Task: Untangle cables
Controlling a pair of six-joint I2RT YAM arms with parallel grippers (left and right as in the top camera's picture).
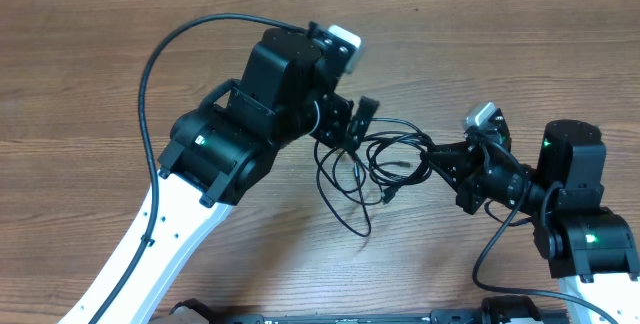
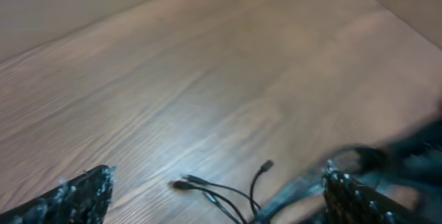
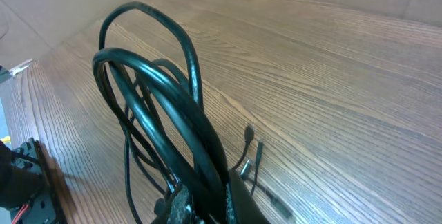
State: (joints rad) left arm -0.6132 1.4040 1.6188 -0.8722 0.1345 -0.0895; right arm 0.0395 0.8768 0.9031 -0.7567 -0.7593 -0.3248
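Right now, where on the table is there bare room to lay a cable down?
The brown wooden table is bare left of the left arm, along the far edge, and in front between the arms. The middle is crowded: tangled thin black cables lie between the left end effector and right end effector.

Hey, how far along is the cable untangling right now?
Nothing looks done yet: the cables are one looped tangle. In hand: the right gripper is shut on the cables, with loops raised off the table; the left gripper is open, holding nothing. Left: pulling all the cords apart.
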